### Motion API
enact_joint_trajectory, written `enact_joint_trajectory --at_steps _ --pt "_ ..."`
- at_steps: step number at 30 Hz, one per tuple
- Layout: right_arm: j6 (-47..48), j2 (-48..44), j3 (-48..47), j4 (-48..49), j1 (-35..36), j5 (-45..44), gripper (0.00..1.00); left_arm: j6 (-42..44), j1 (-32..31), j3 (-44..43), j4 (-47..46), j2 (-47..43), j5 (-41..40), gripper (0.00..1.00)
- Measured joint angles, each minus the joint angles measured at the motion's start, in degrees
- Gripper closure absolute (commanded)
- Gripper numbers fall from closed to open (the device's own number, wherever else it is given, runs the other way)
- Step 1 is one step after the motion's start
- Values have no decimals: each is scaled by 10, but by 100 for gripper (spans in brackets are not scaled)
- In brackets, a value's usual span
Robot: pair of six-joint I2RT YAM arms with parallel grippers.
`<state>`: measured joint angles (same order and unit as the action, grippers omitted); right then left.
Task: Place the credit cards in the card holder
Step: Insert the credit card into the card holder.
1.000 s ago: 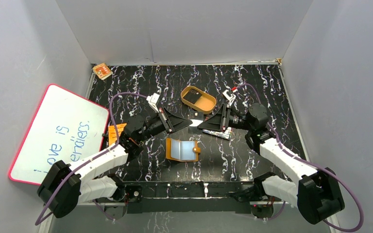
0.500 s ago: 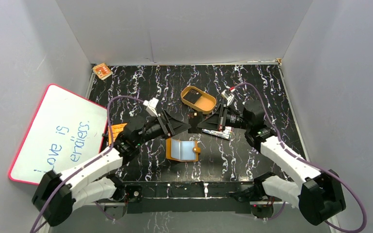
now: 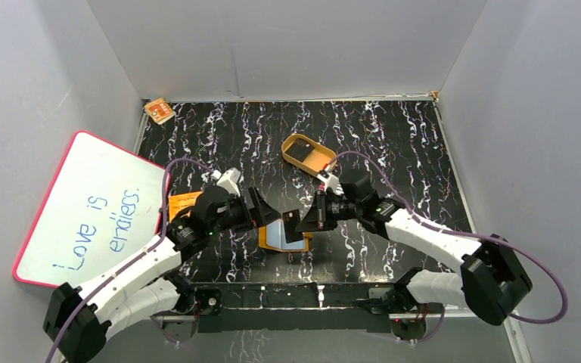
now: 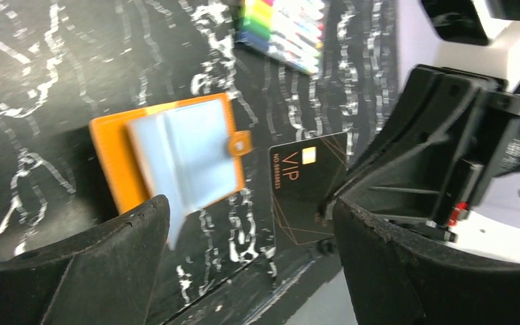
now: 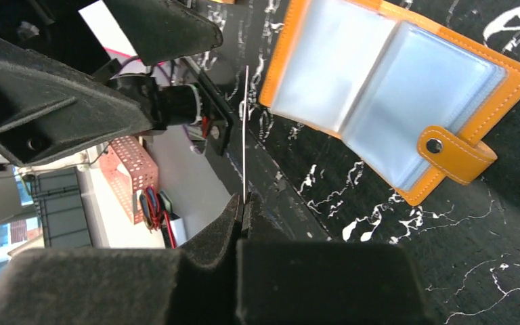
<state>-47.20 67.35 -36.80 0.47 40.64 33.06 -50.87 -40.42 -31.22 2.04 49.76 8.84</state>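
The card holder (image 4: 169,152) lies open on the table, orange outside and light-blue inside; in the top view a part of the card holder (image 3: 272,236) shows between the two grippers. My right gripper (image 5: 242,202) is shut on the right edge of a black credit card (image 4: 305,183) marked VIP, held upright just beside the holder's snap tab. In the right wrist view this credit card (image 5: 245,128) is edge-on. My left gripper (image 4: 250,206) stands open, nothing between its fingers, over the holder's near edge. A second credit card (image 3: 299,153) lies in the tan tray.
The tan oval tray (image 3: 322,162) sits behind the grippers. A pack of coloured markers (image 4: 284,27) lies beyond the holder. An orange booklet (image 3: 181,203) and a whiteboard (image 3: 91,208) are at the left; a small orange item (image 3: 159,111) is in the far-left corner.
My left gripper opened and let go of the card as my right gripper shut on it. Both grippers then moved nearer, to over the open card holder.
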Motion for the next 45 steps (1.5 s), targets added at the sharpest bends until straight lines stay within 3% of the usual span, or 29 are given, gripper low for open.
enact_joint_trajectory --at_steps 12,25,45 --pt "-28 92 3 41 17 -57 100 15 0 12 54 94 -57 21" --pt "-30 147 26 64 18 -55 100 -2 0 46 56 146 -70 34" --pt "-33 209 26 116 18 -13 100 -28 0 67 28 146 -74 47"
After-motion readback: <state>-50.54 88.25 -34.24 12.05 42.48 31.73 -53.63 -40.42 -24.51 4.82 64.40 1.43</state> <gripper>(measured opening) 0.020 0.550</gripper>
